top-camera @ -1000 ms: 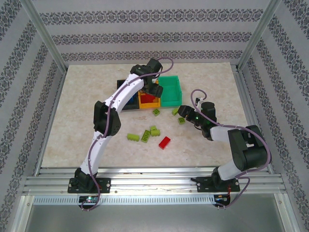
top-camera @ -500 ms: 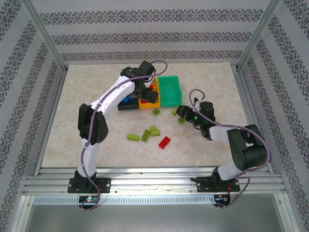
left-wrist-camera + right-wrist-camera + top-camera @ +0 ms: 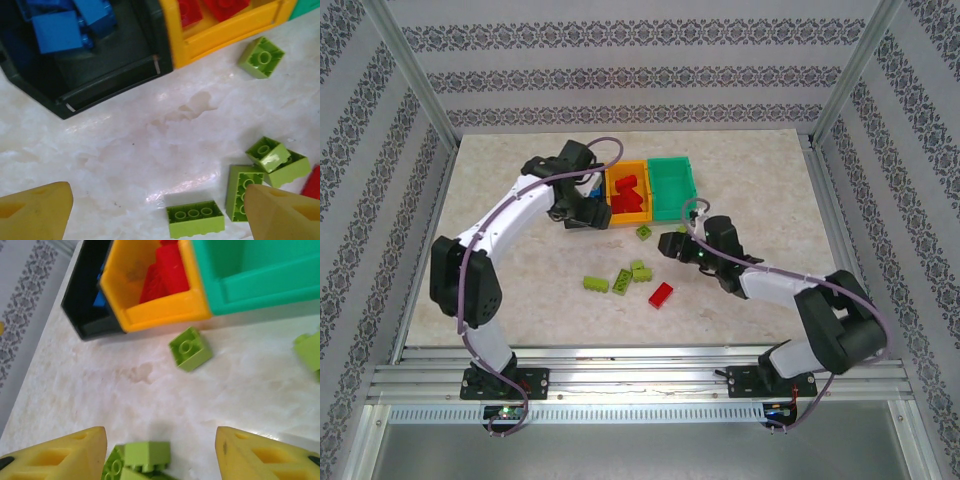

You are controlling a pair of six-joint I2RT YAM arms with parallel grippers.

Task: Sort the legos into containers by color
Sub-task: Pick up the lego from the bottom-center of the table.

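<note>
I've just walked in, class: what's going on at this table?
Two robot arms are sorting by color. Blue bricks lie in the black bin, red bricks in the orange-yellow bin, beside a green bin. Several lime green bricks and one red brick lie loose on the table. The left gripper hangs open and empty near the black bin. The right gripper is partly open and empty, above the table.

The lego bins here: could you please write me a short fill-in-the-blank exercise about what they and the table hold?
The black bin holds bricks coloured ____.
The orange-yellow bin holds bricks coloured ____.
The only loose brick on the table that is not lime green is ____.
Missing words: blue, red, red.
</note>
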